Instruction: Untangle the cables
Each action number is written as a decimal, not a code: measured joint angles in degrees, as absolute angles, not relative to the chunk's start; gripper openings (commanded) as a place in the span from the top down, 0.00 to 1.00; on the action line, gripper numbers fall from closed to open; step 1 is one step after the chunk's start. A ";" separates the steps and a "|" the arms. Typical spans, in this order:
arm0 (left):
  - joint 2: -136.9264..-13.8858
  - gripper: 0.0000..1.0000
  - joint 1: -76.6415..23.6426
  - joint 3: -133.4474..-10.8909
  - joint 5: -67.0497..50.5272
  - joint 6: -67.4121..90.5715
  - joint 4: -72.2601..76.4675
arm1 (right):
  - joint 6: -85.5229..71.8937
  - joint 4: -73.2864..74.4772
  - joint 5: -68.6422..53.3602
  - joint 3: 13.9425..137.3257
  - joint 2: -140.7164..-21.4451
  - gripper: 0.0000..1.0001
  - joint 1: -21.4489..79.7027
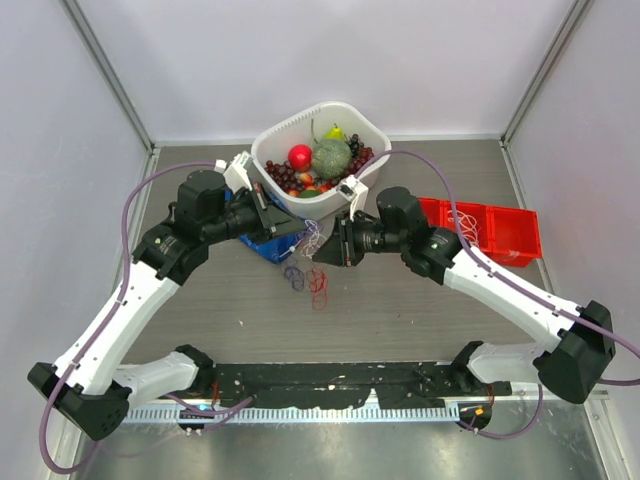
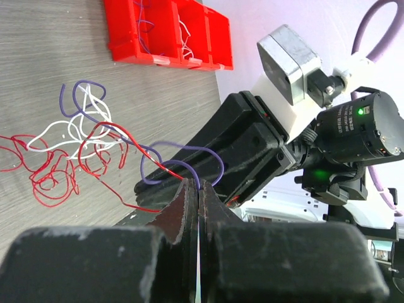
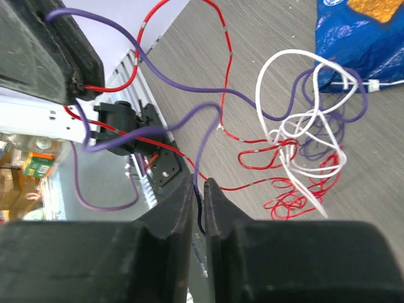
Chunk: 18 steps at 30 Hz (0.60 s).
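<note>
Cables (image 1: 308, 262), thin looping wires, are pinched tight in left end effector (image 2: 199, 190) and right end effector (image 3: 199, 187).

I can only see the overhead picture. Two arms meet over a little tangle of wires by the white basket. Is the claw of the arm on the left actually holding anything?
Observer: Yes. The left wrist view shows the left gripper shut on a purple cable, which runs straight in between its fingertips.
Operator: And the other claw?
Observer: The right wrist view shows the right gripper pinching purple cable too. I cannot tell whether it is the same strand.
</note>
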<state>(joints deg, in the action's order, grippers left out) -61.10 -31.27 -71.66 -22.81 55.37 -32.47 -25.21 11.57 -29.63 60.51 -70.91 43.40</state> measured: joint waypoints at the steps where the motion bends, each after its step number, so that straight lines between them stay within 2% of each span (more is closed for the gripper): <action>1: -61.10 1.00 -31.27 -71.55 -22.94 55.40 -32.32 | -25.69 11.70 -29.43 60.51 -71.11 0.99 43.40; 2: -61.10 0.93 -31.27 -71.44 -23.03 55.40 -32.29 | -25.67 11.81 -29.10 60.51 -71.16 0.99 43.40; 4: -61.10 0.67 -31.27 -71.18 -22.98 55.31 -32.34 | -25.93 12.47 -28.03 60.55 -71.07 0.99 43.40; 6: -61.01 0.50 -31.27 -70.67 -22.92 55.31 -32.40 | -26.02 13.63 -26.81 60.88 -70.74 0.99 43.40; 9: -60.36 0.36 -31.27 -69.54 -22.52 55.29 -32.49 | -26.04 15.66 -25.36 61.47 -69.23 0.99 43.40; 12: -58.76 0.33 -31.27 -68.29 -21.52 55.33 -32.47 | -26.09 17.82 -24.53 62.67 -66.52 0.99 43.40; 15: -56.62 0.41 -31.27 -66.61 -21.04 55.57 -31.48 | -26.57 19.03 -24.23 64.99 -64.27 0.99 43.40; 17: -55.51 0.43 -31.27 -64.45 -21.45 56.14 -29.30 | -27.14 19.42 -24.12 67.07 -63.55 0.99 43.40; 18: -55.33 0.40 -31.27 -63.33 -21.93 56.53 -28.25 | -27.40 19.57 -24.08 68.18 -63.35 0.99 43.42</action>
<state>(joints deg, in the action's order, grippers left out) -55.33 -31.27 -63.33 -21.93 56.53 -28.25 -27.40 19.57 -24.08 68.18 -63.35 43.42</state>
